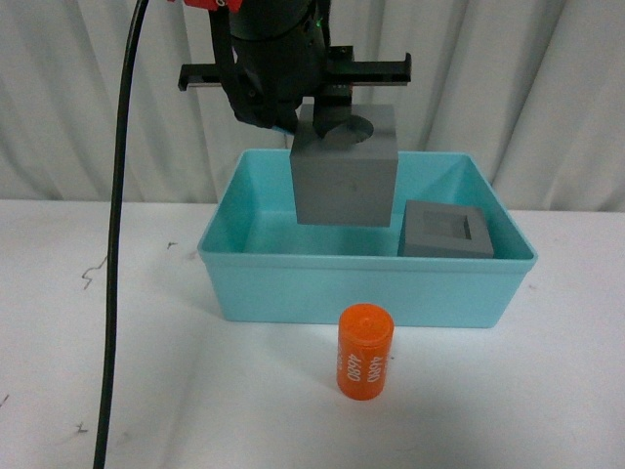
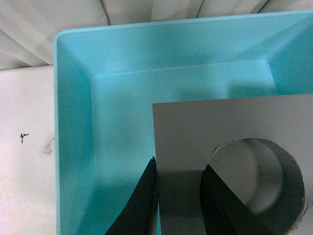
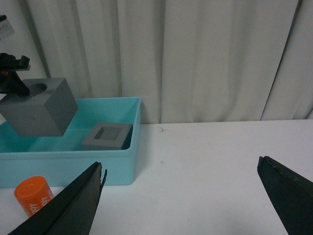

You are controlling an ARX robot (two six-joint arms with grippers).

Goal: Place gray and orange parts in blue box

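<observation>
Two gray cubes show over the blue box (image 1: 293,293), which stands on the white table (image 1: 195,410) in front of a pale curtain (image 1: 508,78). One of them, the round-recess cube (image 1: 347,186), is lifted in the air above the box's middle. It is slightly tilted, and its top sits well above the rim. The left hand (image 1: 327,127) comes down from above and is clamped on it. In the left wrist view one dark finger (image 2: 144,200) presses the cube's outer face. The other dark finger reaches into the round hole, so the wall of the cube is pinched between them.

The square-recess cube (image 1: 447,230) rests on the box floor near the right-hand wall, recess facing up. It lies apart from the lifted cube.

Outside the box, the orange cylinder (image 1: 364,352) stands upright on the table just in front of the front wall, near its middle. White lettering shows on its side.

The right hand (image 3: 178,196) is spread wide with nothing between its fingers. It hovers over bare table off to the right of the box. A black cable (image 1: 115,244) hangs down at the left of the front view.
</observation>
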